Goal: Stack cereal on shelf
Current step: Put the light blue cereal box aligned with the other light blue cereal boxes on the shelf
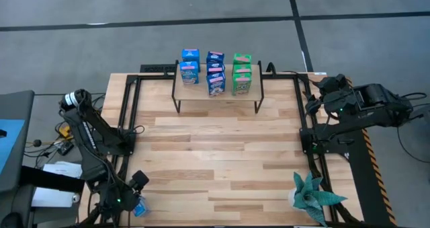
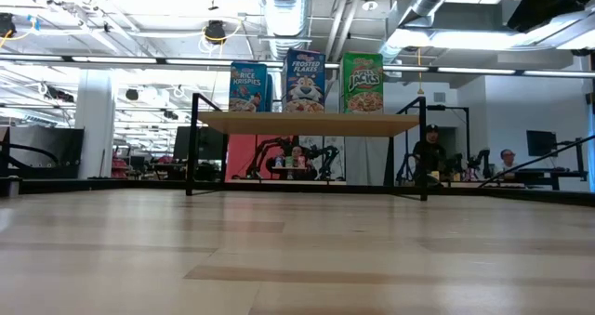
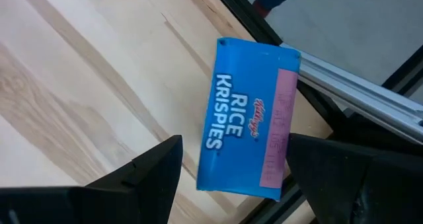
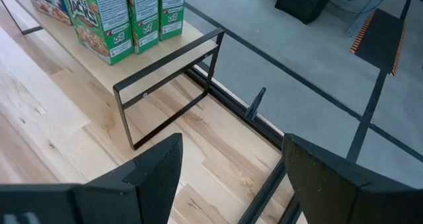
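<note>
The left gripper (image 1: 138,202) hangs over the table's near-left corner, about seven o'clock from the table's middle, its two fingers (image 3: 149,178) spread wide on either side of a blue Rice Krispies box (image 3: 248,118) without touching it. That box stands upright at the very edge of the table (image 1: 222,161), against the black frame rail; white letters read "RICE KRISPIES" under a small red Kellogg's script, and a pink strip runs down one side, its print too small to read.

The shelf (image 1: 218,93) stands at twelve o'clock, at the far edge. On it sit three rows of boxes: blue Rice Krispies (image 2: 248,87) on the left, blue Frosted Flakes (image 2: 304,81) in the middle, green Apple Jacks (image 2: 362,83) on the right.

The right gripper (image 4: 228,184) waits at roughly two o'clock, beyond the table's right edge near the shelf's right legs, fingers apart and holding nothing.

A teal spiky plant (image 1: 312,198) stands at five o'clock near the front-right corner. People sit in the room behind the shelf.
</note>
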`<act>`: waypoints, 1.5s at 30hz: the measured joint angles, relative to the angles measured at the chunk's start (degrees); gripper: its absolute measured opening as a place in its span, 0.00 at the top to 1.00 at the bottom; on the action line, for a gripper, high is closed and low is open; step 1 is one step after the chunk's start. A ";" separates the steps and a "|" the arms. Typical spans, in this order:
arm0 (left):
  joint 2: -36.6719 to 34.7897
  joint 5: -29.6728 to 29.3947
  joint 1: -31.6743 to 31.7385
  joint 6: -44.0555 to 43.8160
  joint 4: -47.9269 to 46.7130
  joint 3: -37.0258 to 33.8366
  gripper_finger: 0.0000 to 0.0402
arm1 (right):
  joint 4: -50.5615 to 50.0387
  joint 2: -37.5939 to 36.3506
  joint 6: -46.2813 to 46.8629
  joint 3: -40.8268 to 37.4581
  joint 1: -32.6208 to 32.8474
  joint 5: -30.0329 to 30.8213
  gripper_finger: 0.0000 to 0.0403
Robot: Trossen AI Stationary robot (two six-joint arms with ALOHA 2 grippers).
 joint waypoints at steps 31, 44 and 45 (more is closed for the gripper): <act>-4.50 -3.82 16.89 -25.19 0.27 -1.95 0.67 | 0.00 -0.02 3.45 0.00 -0.01 -0.22 0.29; -19.51 -4.67 48.18 -33.11 3.06 -1.85 0.66 | 0.00 -0.02 3.45 0.00 -0.02 -0.23 0.29; -20.33 -4.35 50.76 -32.27 3.30 -1.36 0.66 | 0.00 0.00 3.46 0.00 0.00 -0.22 0.29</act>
